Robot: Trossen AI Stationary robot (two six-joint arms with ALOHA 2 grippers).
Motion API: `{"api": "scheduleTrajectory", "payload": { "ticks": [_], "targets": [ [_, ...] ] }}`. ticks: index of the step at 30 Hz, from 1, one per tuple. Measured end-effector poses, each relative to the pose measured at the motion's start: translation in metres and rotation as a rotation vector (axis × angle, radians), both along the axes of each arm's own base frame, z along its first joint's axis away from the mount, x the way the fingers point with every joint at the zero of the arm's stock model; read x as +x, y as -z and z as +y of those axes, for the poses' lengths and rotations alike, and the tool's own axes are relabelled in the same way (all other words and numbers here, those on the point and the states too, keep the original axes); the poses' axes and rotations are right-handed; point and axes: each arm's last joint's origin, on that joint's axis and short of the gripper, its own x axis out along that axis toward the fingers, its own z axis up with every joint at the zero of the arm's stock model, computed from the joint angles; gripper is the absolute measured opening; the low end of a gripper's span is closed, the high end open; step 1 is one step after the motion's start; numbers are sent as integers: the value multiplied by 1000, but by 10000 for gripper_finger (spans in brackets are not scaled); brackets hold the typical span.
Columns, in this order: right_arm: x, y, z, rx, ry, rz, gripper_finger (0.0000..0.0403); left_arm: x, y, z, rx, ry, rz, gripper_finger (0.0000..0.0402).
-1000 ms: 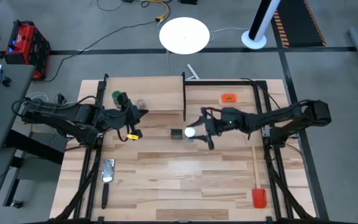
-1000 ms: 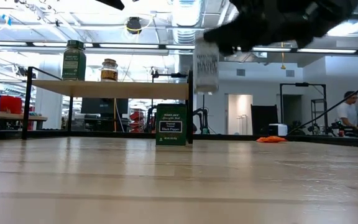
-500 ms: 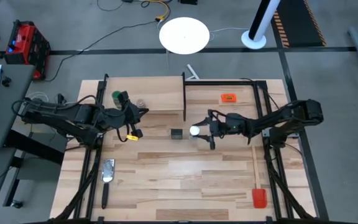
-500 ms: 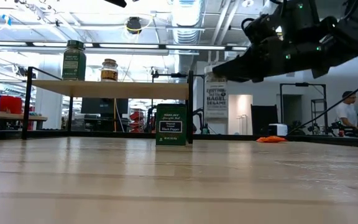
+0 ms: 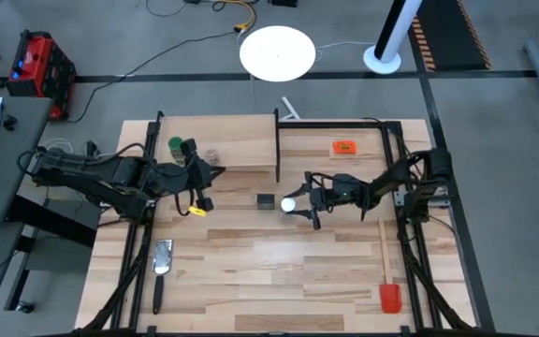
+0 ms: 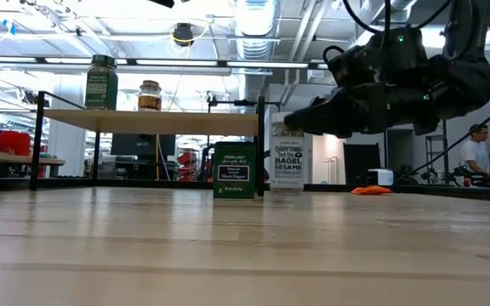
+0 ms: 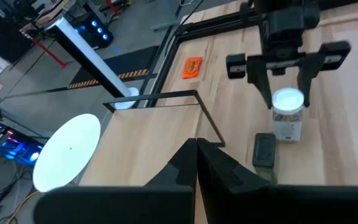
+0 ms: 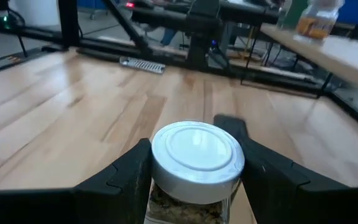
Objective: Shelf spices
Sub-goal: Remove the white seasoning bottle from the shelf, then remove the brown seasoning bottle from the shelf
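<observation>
On my left, the left gripper (image 5: 199,187) waits pinched shut by the shelf (image 5: 241,150), where the green-lidded jar (image 5: 176,146) and the brownish jar (image 6: 150,96) already stand. Further right, the black tin (image 5: 266,201) sits on the table, and just beside it the right gripper (image 5: 298,204) clasps the white-lidded jar (image 5: 289,202) — upright, long axis vertical, lid up. I judge it mid-transfer — next it needs letting go beside the tin.

A grey concrete floor (image 5: 494,112) is seen around the table, with a round white disc (image 5: 278,52), a red toolbox (image 5: 34,62) and ceiling strip lights (image 6: 253,17).
</observation>
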Motion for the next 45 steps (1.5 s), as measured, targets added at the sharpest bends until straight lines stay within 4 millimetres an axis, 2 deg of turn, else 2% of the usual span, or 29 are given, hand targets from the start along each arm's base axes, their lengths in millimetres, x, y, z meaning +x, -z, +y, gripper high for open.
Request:
{"api": "scheduleTrajectory", "payload": {
  "ticks": [4,12,21,29,35,40,45],
  "targets": [
    [0,2,0,-1,-3,11,215,0,0,0,-23,-5,-13,0],
    [0,2,0,18,9,9,254,1,-2,0,-31,-7,-36,0],
    [0,-4,0,17,10,-27,259,1,-1,-1,-35,3,-32,0],
    [-4,-24,0,12,37,-47,260,1,-2,4,9,-55,-24,0],
    [-11,-43,0,12,40,-45,260,-1,0,23,-22,-214,-50,0],
    [-16,-57,1,6,41,-80,260,-5,7,37,-96,-261,7,1],
    [-21,-69,-1,-25,88,-115,260,-9,14,44,-186,-267,61,41]
  ]
}}
